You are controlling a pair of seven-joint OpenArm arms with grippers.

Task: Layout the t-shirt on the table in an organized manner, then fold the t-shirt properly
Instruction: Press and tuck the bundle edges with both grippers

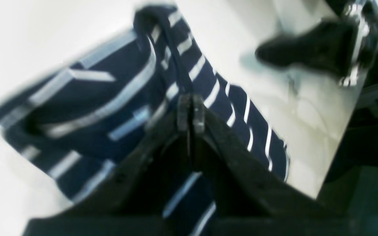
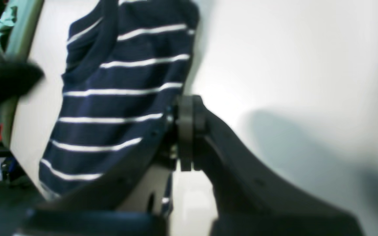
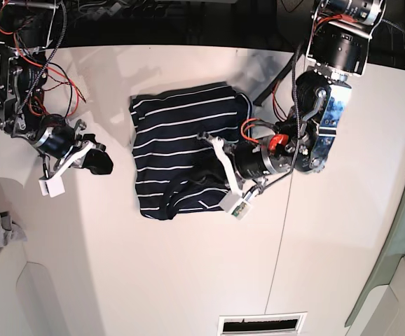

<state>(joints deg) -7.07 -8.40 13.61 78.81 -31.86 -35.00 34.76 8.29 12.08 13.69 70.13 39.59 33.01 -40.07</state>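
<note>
Table (image 3: 188,280), white and seamed, is spread with the navy striped t-shirt (image 3: 181,150), bunched left of centre; no readable writing is seen. The left gripper (image 1: 190,113) is closed over the shirt, nothing visibly pinched, while the right gripper (image 2: 189,131) is closed empty, apart from it.
</note>
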